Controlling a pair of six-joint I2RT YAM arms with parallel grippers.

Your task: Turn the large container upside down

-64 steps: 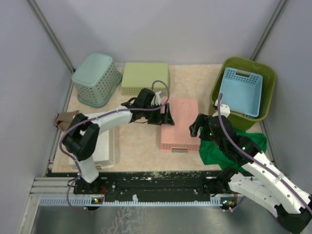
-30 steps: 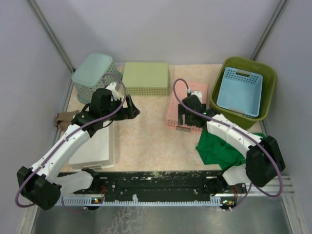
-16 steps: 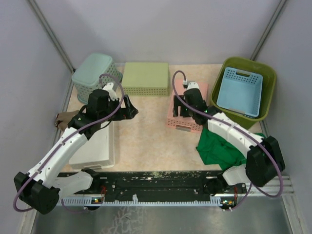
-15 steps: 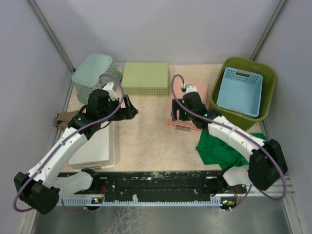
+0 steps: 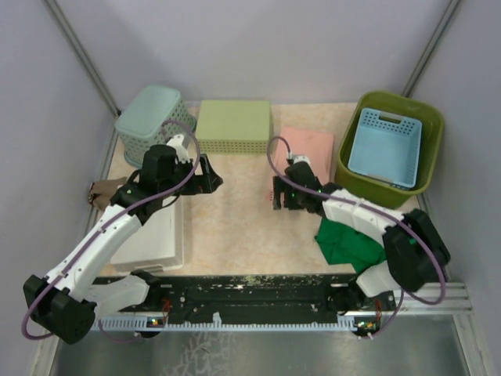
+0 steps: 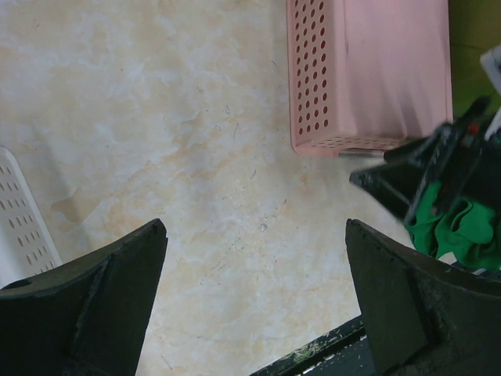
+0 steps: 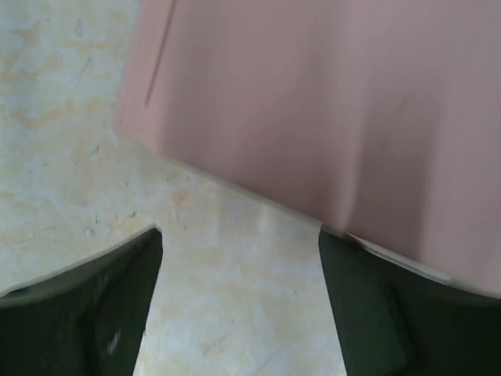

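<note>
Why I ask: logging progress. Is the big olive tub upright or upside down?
Upright: the olive tub opens upward, with a blue basket sitting inside it.

Large container (image 5: 391,196) smooth olive plastic; pink basket (image 6: 368,70) matt perforated plastic; tabletop (image 6: 196,196) mottled stone-look.

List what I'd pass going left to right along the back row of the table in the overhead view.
mint basket → pale yellow-green basket → pink basket → large container
</note>
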